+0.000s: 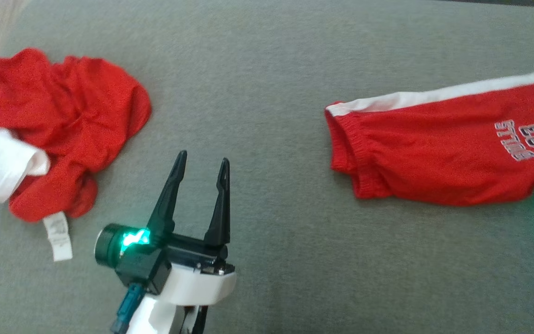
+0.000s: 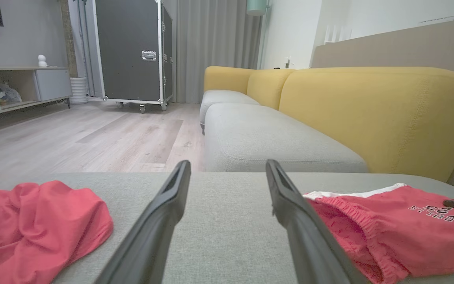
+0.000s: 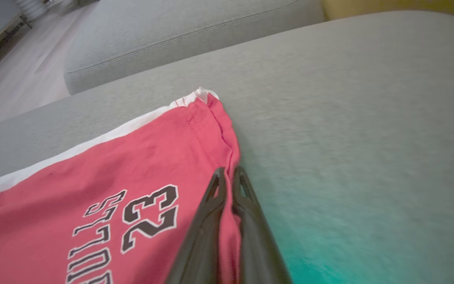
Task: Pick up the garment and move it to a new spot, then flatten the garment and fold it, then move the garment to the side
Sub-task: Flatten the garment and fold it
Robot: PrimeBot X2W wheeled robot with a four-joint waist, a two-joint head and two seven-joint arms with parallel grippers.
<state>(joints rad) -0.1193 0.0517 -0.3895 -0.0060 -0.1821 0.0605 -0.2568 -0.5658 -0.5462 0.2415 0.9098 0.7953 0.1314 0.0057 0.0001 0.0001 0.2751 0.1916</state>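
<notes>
Red shorts [image 1: 438, 148] printed "BULLS 23", with a white side stripe, lie flat on the right of a grey cushion [image 1: 267, 69], cut off at the head view's edge. The right gripper [image 3: 229, 170] is pinched closed on their hem. The left gripper [image 1: 203, 157], fingers spread wide and empty, hovers between the shorts and a crumpled red garment [image 1: 63, 120], whose tag [image 1: 57, 236] is illegible. A yellow sofa [image 2: 369, 110] and wood floor [image 2: 93, 138] lie beyond.

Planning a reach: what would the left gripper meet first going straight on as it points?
Probably nothing: ahead of the left gripper lies bare grey cushion, between the crumpled garment and the shorts.
</notes>
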